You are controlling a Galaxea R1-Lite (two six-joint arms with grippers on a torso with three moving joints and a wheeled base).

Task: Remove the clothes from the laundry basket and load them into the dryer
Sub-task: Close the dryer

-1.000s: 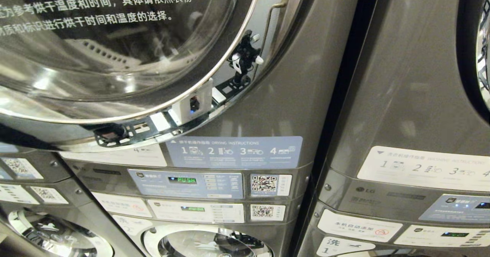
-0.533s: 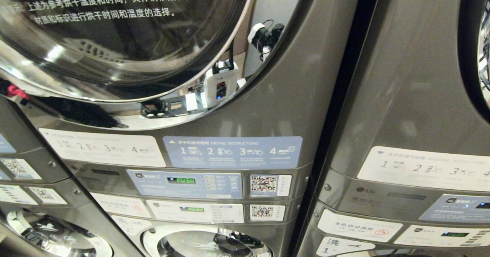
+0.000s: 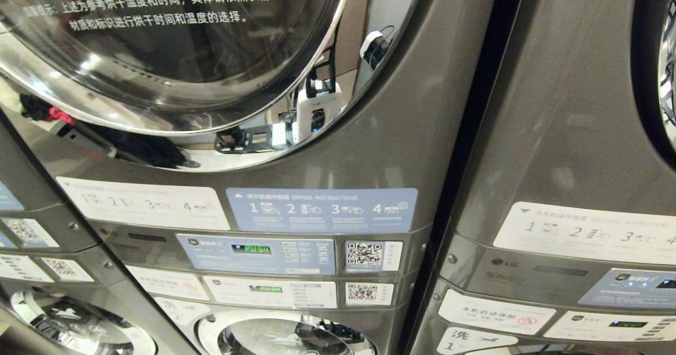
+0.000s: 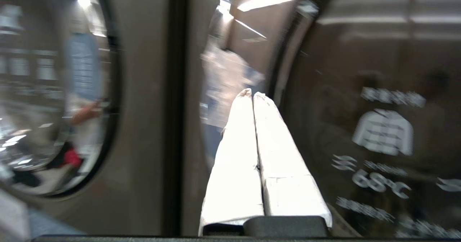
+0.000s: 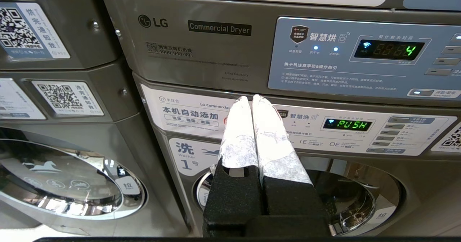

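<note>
Your dryer (image 3: 369, 149) fills the head view: grey metal body, with a round glass door (image 3: 174, 43) rimmed in chrome at upper left, white Chinese lettering printed across the glass. Below it sits a blue instruction sticker (image 3: 321, 209) and a control panel (image 3: 256, 253) reading "PUSH" in green. Your left gripper (image 4: 252, 95) hangs before the door glass (white-wrapped jaws pressed together, holding nothing). Your right gripper (image 5: 252, 98) points at the lower panels, jaws likewise closed and empty.
</note>
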